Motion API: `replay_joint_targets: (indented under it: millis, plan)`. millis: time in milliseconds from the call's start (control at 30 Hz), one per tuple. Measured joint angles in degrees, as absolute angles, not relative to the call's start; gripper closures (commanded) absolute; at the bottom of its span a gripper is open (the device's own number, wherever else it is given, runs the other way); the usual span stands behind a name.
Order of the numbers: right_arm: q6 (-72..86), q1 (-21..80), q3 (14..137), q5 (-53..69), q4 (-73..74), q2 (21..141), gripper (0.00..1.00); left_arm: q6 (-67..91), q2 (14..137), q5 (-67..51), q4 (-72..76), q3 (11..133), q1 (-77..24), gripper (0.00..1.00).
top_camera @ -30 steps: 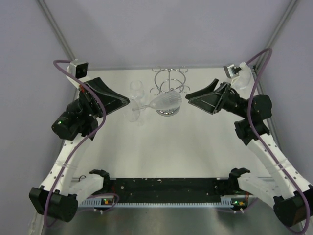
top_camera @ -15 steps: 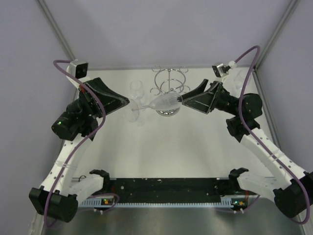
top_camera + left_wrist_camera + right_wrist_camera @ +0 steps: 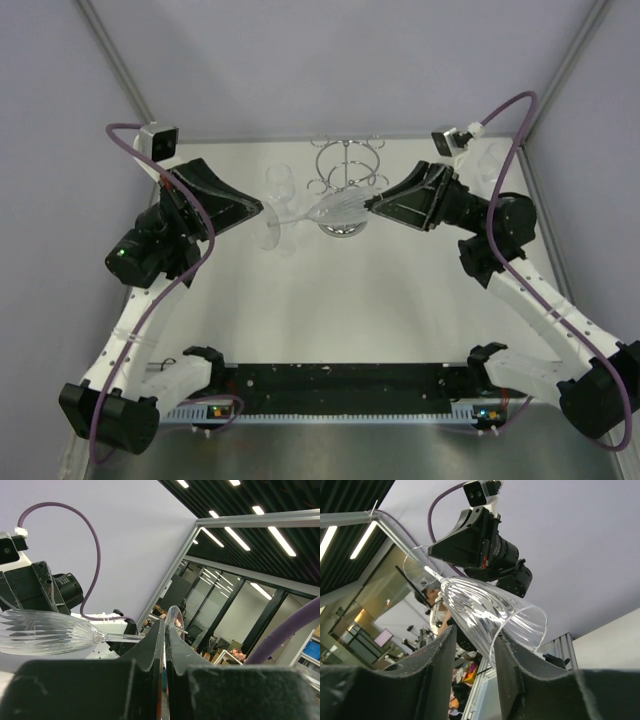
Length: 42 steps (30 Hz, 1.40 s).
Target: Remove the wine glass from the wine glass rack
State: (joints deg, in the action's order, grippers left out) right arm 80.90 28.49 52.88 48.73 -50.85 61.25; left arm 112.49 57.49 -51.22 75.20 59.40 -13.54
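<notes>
The clear ribbed wine glass lies level in the air in front of the chrome wine glass rack, off its loops. My left gripper is shut on the glass's round foot; the stem and bowl stretch away to the left in the left wrist view. My right gripper is open with the bowl's rim end between its fingers. The rim lies against the right finger, with a gap on the left.
Another clear glass stands at the back left of the rack. A further clear glass shows by the back right corner. The rack's mirrored base sits just below the held glass. Enclosure walls stand close behind.
My right arm has swung left towards the glass until the bowl's rim sits between its open fingers. The left gripper and the glass have barely moved.
</notes>
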Motion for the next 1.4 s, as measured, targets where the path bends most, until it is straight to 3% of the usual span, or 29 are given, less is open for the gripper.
replay_joint_targets:
  millis: [267,433,533,733,1067,1400]
  plan:
    - [81.32,28.45,52.88,48.66,-50.98,60.69,0.85,111.77,57.3,-49.08,76.79,57.28,-13.58,0.98]
    - [80.73,28.4,52.86,47.9,-49.12,57.98,0.94,110.63,56.84,-46.74,78.67,53.82,-13.58,0.77]
    - [78.89,28.36,52.86,47.09,-46.15,54.94,1.0,109.23,56.9,-45.67,79.07,51.57,-13.54,0.7]
    - [74.22,28.6,53.43,45.74,-40.29,48.14,1.0,105.38,59.22,-46.65,77.62,47.75,-13.54,0.63]
    - [67.96,28.6,55.61,43.2,-31.14,47.31,1.0,103.44,62.61,-45.21,77.14,45.56,-12.97,0.6]
    - [47.51,28.77,66.32,34.68,-0.84,45.36,1.0,94.06,64.03,-48.82,74.32,44.75,-13.21,0.53]
